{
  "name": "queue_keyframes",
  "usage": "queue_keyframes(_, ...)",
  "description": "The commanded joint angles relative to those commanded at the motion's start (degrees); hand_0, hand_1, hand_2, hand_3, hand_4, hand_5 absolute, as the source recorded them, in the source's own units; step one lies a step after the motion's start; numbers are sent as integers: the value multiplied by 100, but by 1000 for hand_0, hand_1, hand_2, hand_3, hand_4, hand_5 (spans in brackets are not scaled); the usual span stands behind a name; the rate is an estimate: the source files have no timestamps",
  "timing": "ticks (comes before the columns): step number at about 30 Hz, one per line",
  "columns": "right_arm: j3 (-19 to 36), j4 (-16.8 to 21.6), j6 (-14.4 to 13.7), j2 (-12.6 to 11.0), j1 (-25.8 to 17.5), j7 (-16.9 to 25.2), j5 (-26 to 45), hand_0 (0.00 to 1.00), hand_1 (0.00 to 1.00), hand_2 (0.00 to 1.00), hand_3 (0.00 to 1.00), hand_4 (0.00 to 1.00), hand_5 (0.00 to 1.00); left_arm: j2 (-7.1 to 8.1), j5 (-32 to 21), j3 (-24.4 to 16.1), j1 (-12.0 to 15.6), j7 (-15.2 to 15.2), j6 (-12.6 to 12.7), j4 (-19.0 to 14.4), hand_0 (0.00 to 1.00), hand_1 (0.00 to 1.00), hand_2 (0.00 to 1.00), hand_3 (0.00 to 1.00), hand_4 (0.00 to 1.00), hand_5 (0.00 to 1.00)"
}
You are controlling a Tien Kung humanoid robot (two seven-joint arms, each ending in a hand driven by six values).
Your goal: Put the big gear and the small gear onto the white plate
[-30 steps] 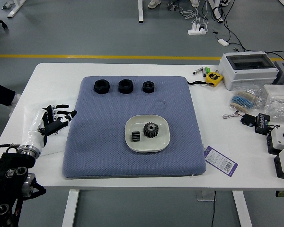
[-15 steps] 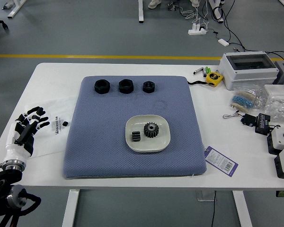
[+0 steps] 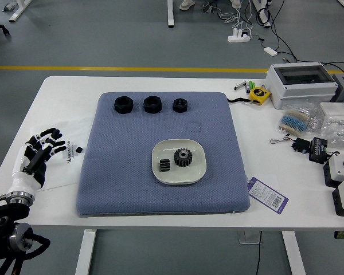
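My left hand (image 3: 53, 146) is over the table's left side, left of the blue-grey mat (image 3: 126, 154), its fingers spread and holding nothing. Both gears lie inside the white plate (image 3: 179, 179) on the mat: the big gear (image 3: 183, 157) right of centre with its toothed round face up, and the small gear (image 3: 164, 165) to its left, apart from it. The right arm is out of view.
Three black round parts stand in a row at the mat's back, the middle one (image 3: 152, 104) among them. A yellow tape measure (image 3: 258, 95), a tag (image 3: 268, 195), a white box (image 3: 301, 86), bagged parts and button boxes lie to the right.
My left hand has drawn back leftward from beside the mat, uncovering a small black object and printed wrapping on the table. The gears and plate have not moved.
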Motion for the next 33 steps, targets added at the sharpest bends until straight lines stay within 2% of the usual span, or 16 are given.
queue_keyframes(17, 24, 8, 0, 14, -48, -25, -50, 647, 648, 733, 580, 839, 678, -28, -40, 101, 44, 37, -284, -47, 554, 568, 624, 620, 857, 366)
queue_keyframes(18, 23, 8, 0, 14, -48, -24, -49, 648, 648, 733, 580, 839, 678, -28, -43, 102, 44, 36, -287, -49, 694, 675, 750, 752, 927, 557)
queue_keyframes(23, 17, 7, -1, 15, -44, -24, -36, 648, 648, 733, 580, 839, 678, -13, -89, 127, 45, 71, -444, -113, 694, 675, 750, 752, 927, 557)
queue_keyframes(24, 10, 7, -1, 15, -38, -23, -25, 648, 648, 733, 580, 839, 677, -6, -106, 136, 48, 134, -567, -132, 811, 797, 849, 798, 935, 631)
queue_keyframes(29, 4, 6, -2, 16, -22, -21, -15, 648, 648, 733, 580, 839, 677, -16, -202, 151, 44, 160, -789, -155, 811, 797, 849, 798, 935, 631)
queue_keyframes(30, 6, 6, -4, 17, -18, -22, -17, 649, 648, 733, 580, 839, 677, -21, -214, 148, 42, 144, -816, -153, 876, 905, 932, 836, 955, 772)
queue_keyframes(33, 4, 6, -7, 17, -1, -23, -20, 649, 648, 733, 580, 839, 677, -20, -247, 145, 37, 113, -915, -161, 876, 905, 932, 836, 955, 772)
